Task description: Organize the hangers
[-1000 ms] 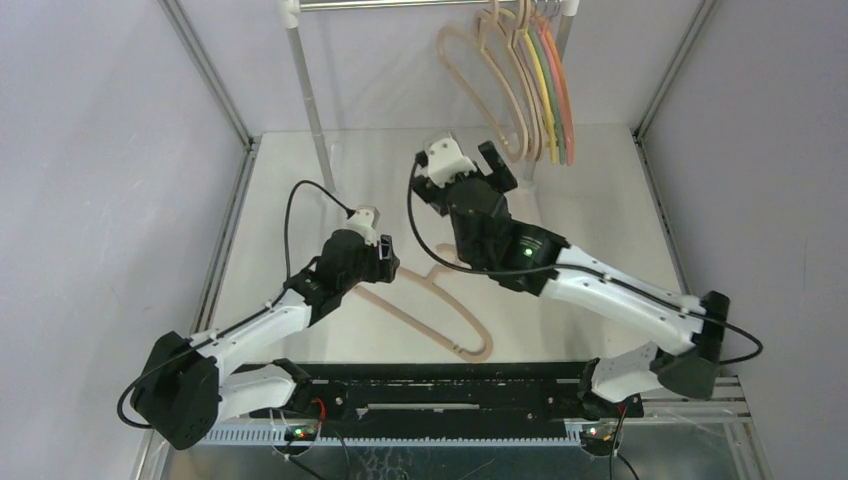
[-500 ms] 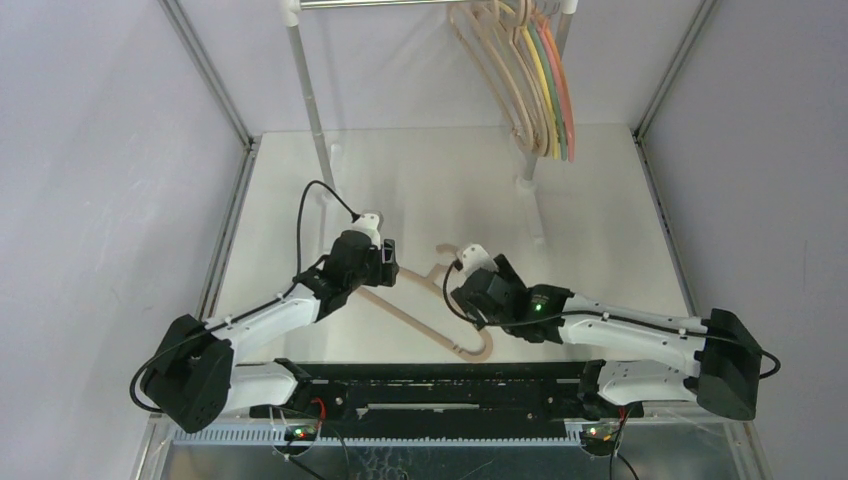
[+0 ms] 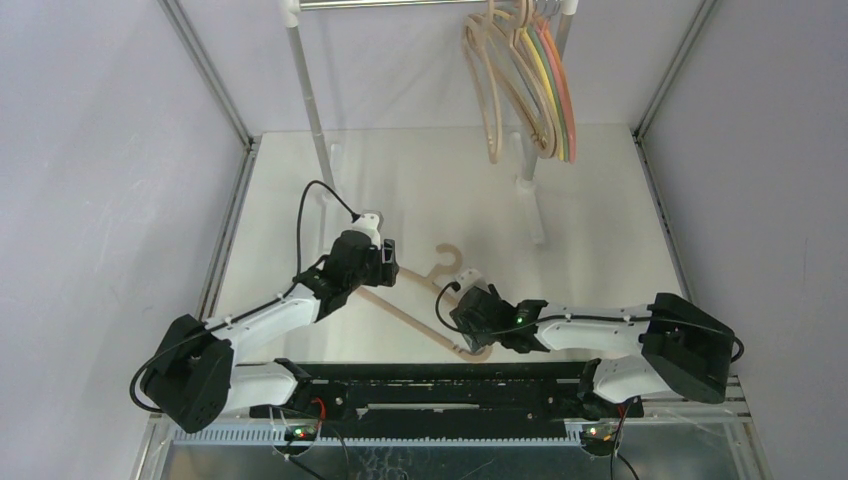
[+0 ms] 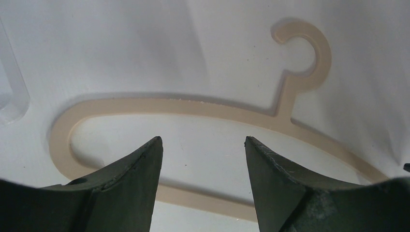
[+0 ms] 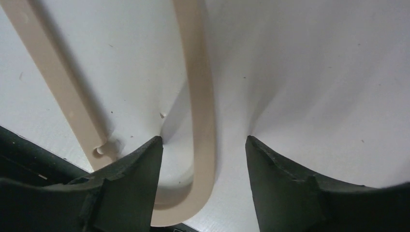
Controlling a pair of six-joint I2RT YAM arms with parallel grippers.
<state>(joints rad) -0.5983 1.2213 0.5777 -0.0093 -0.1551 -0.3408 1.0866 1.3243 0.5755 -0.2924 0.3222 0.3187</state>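
1. Got one thick beige hanger (image 3: 441,262) lying flat on the worktop (image 3: 600,200), toward the front and between the two arms, hook pointing to the back.
2. Rest of the hangers (image 3: 530,90) up on the rail (image 3: 400,4) at the back right: a few beige ones on the left of the bunch, then thin yellow, pink, green and orange ones packed tight together. Leftmost beige one hanging a bit out from the pack.
3. Over at the left gripper (image 3: 385,262): parked above the left shoulder of the flat hanger, jaws spread wide, gripping nothing. From the left wrist view, just the hanger's lower bar passing under the gap, with the rounded end, neck and hook all showing beyond the tips.
4. As for the right gripper (image 5: 204,142): down low over the hanger's right rounded end, jaws also wide apart. One bar of the hanger running straight through the gap, not pinched, with clear space on both sides.
5. Can't tell whether the right fingertips are actually touching the worktop or just above it.
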